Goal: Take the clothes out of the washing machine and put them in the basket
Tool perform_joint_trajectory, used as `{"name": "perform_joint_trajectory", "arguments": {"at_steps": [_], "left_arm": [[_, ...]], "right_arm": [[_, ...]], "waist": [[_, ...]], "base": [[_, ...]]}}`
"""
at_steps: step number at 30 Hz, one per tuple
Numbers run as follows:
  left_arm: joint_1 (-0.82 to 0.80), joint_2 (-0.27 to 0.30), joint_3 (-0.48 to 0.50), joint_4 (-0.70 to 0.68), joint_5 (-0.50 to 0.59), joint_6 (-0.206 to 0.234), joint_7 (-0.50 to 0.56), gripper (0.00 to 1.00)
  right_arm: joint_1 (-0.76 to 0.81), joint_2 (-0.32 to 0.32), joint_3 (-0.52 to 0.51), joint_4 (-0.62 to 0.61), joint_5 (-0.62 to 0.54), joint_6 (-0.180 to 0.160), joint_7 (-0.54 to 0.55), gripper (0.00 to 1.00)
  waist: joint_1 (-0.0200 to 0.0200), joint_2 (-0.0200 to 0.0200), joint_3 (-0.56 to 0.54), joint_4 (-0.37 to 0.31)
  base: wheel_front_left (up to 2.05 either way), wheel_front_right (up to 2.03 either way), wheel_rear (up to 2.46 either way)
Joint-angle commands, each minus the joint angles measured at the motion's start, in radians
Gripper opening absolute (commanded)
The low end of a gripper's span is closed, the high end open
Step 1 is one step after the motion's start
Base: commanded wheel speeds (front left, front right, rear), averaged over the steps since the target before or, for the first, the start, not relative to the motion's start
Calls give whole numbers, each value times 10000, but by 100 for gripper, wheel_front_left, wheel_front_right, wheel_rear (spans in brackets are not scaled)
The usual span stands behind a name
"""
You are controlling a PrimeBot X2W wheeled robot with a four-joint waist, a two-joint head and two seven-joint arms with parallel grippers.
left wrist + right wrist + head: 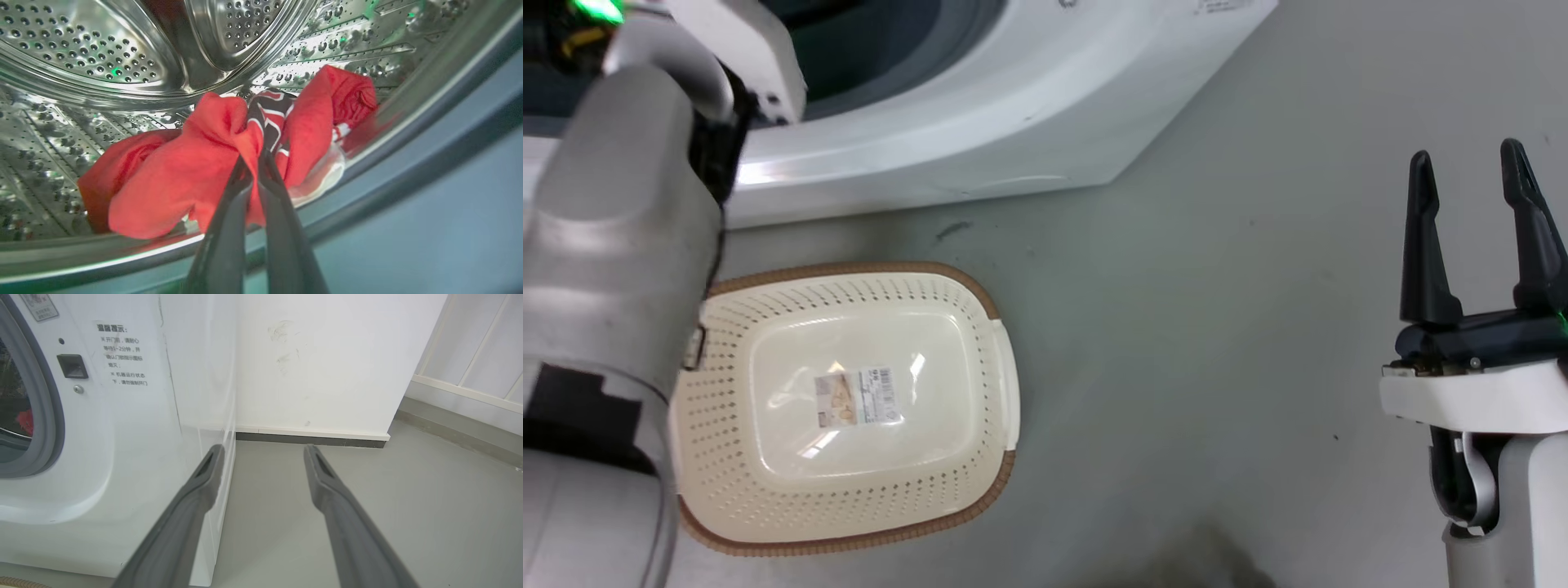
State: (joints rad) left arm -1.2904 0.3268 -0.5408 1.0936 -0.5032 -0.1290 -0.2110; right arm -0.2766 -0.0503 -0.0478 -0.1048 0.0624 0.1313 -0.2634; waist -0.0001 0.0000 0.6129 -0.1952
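left tool (255, 154) was held inside the washing machine (1013, 106), pinched onto the clothes (184, 175) at the front edge of the drum (81, 53) | right tool (1467, 155) was held upright, spread | basket (976, 351) was seen on the floor (1217, 327)

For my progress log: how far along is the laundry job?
Done: nothing; the low cream plastic basket holds no clothes. In hand: the left gripper is shut on the soft red clothes inside the large white washing machine. Left: carry them to the basket. The right gripper is open.
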Motion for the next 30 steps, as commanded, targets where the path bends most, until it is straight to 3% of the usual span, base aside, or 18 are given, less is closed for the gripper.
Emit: {"name": "perform_joint_trajectory", "arguments": {"at_steps": [1,9,18,30], "left_arm": [[400,-53,-34,-169,-131,-3,-215,0],[2093,-71,4,-1224,-198,51,-547,0],[4898,32,841,-4593,134,652,-565,0],[6866,333,1221,-7577,279,1126,-536,0]], "right_arm": [[212,4,-76,50,-117,-10,-21,100],[807,3,-131,209,-393,-10,-21,100],[1621,3,-76,375,-566,-10,-21,100],[2384,4,52,539,-550,-10,-21,100]], "waist": [[1,0,-600,432],[1,0,-1705,917],[1,0,-3141,1376],[1,0,-4299,1608]], "base": [[0,0,0],[0,0,0],[0,0,0],[0,0,0]]}}
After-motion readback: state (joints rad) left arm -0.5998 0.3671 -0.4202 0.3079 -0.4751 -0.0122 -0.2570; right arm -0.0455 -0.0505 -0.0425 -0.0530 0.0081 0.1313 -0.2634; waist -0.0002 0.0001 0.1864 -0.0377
